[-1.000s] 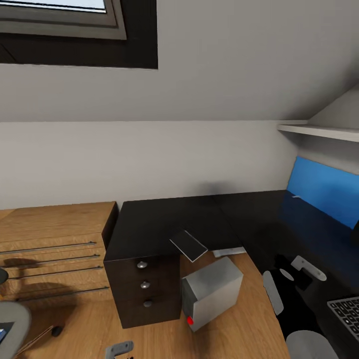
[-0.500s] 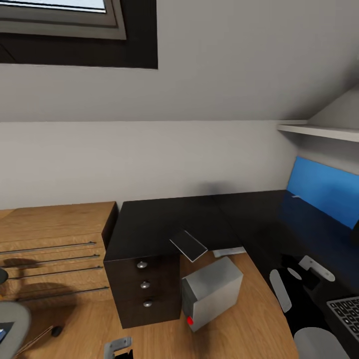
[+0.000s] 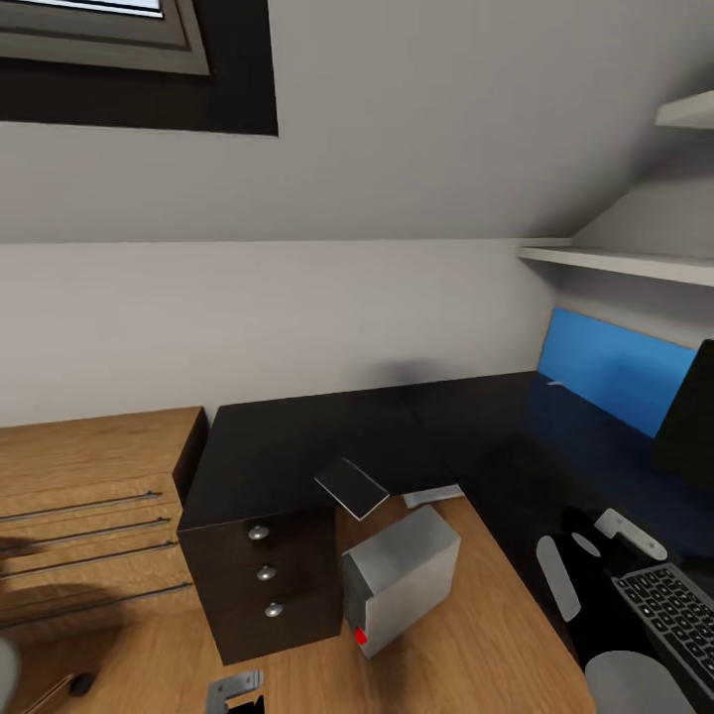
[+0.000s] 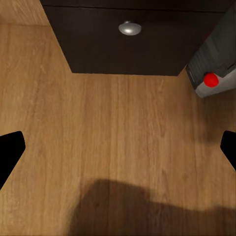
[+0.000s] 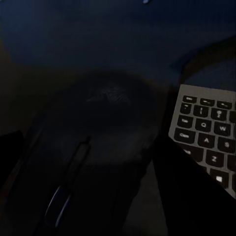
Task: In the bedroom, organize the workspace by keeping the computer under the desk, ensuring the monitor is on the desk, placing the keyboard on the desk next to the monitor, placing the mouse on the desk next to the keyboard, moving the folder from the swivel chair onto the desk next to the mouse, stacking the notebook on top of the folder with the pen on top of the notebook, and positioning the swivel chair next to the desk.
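The desk (image 3: 297, 441) has a glossy black top and a dark drawer unit with round knobs (image 3: 266, 572). On the floor beside the drawers the computer (image 3: 402, 575) lies tilted, red button forward (image 4: 211, 79). At the right the keyboard (image 3: 674, 615) lies on the desk, and the monitor (image 3: 689, 421) shows at the picture's edge. My right gripper (image 3: 595, 557) is low over the desk, shut on the black mouse (image 5: 96, 147), with the keyboard (image 5: 209, 132) close beside it. My left gripper (image 4: 118, 150) is open above the wooden floor, also seen low in the head view (image 3: 235, 689).
A light wooden dresser (image 3: 89, 496) stands left of the desk. A blue panel (image 3: 605, 377) backs the desk's right wing, under wall shelves (image 3: 615, 260). A dark flat panel (image 3: 352, 488) and a pale grey piece (image 3: 433, 495) lie by the computer.
The head view has panned right, bringing in the monitor and more keyboard and pushing the chair out at the left. The right gripper shifted a little right with the mouse.
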You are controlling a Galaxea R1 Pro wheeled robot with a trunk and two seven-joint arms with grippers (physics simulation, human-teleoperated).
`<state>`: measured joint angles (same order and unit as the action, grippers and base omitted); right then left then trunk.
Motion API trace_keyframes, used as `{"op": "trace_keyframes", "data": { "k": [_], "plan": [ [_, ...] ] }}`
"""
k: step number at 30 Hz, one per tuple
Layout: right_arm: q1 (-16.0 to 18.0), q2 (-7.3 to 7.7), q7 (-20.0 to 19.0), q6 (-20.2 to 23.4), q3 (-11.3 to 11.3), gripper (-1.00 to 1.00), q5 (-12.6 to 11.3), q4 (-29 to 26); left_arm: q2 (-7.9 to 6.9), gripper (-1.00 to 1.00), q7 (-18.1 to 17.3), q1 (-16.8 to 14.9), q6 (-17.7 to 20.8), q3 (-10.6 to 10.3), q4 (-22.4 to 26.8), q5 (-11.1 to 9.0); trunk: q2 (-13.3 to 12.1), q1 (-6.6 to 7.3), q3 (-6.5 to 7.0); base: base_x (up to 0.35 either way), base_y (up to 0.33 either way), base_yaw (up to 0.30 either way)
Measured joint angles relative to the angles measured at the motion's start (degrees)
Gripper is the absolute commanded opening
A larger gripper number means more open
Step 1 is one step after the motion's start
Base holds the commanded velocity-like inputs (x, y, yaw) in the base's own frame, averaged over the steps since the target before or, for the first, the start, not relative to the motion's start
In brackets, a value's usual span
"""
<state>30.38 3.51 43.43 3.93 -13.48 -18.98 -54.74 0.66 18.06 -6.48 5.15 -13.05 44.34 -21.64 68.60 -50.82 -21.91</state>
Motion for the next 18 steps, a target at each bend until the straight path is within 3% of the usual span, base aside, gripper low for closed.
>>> {"op": "trace_keyframes", "data": {
  "k": [11,16,18],
  "plan": [
    [0.0,0.29,-0.3,0.0,0.0,-1.0,0.0,1.2,-0.09,1.0,-0.1,0.0,0.0,0.0,-0.1,0.0,0.0,0.0,0.0,0.121,0.0,-0.005],
    [0.1,3.76,-1.6,-0.3,0.0,-1.0,-0.5,6.7,-0.07,1.0,-0.1,0.0,0.0,0.0,-0.4,0.0,0.0,0.03,0.0,0.219,0.0,0.0],
    [0.2,4.51,-3.1,-1.2,0.0,-1.0,-0.4,8.6,-0.04,1.0,-0.1,0.0,0.0,0.0,-1.0,0.0,0.0,0.02,0.0,0.133,0.0,0.0]
  ]
}}
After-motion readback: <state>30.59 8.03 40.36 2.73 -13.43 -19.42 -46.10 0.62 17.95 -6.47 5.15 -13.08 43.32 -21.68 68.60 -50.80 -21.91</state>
